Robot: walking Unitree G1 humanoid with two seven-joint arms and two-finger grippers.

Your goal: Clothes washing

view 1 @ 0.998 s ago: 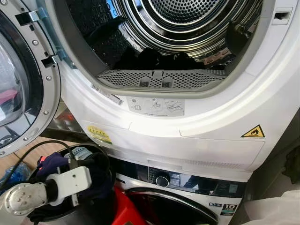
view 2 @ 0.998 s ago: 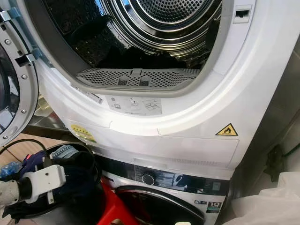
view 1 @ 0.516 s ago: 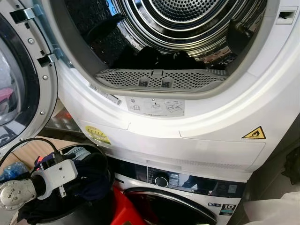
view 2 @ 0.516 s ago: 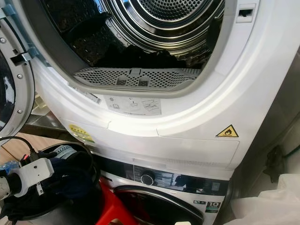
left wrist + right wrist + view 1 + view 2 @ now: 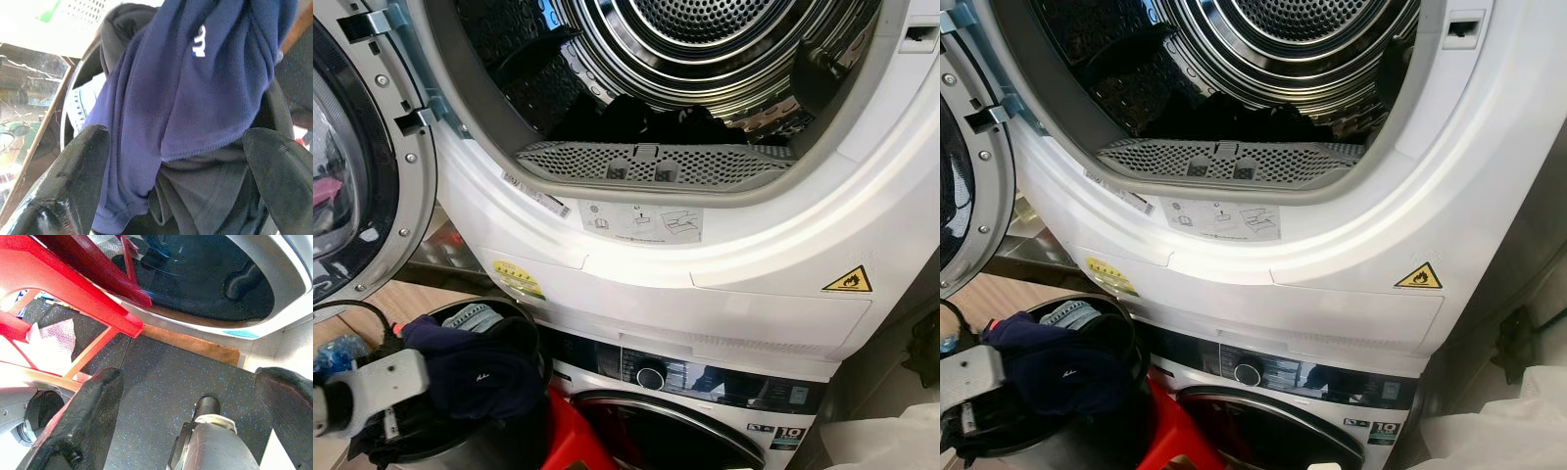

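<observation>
While the dryer drum (image 5: 705, 88) gapes across the upper frame | black bin (image 5: 509, 431) lower left carries the navy garment (image 5: 475, 372) | left gripper (image 5: 178, 181) spread wide beside it, grasping nothing | pinch a thick fold, lift clear of rim | right gripper (image 5: 188, 416) released, idle.

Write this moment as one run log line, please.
left tool: open at navy garment | black bin: full | dryer door: open

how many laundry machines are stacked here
2: the open dryer on top, dark clothes in its drum, and the washer beneath it with the control dial. Others may be hidden out of frame.
</observation>
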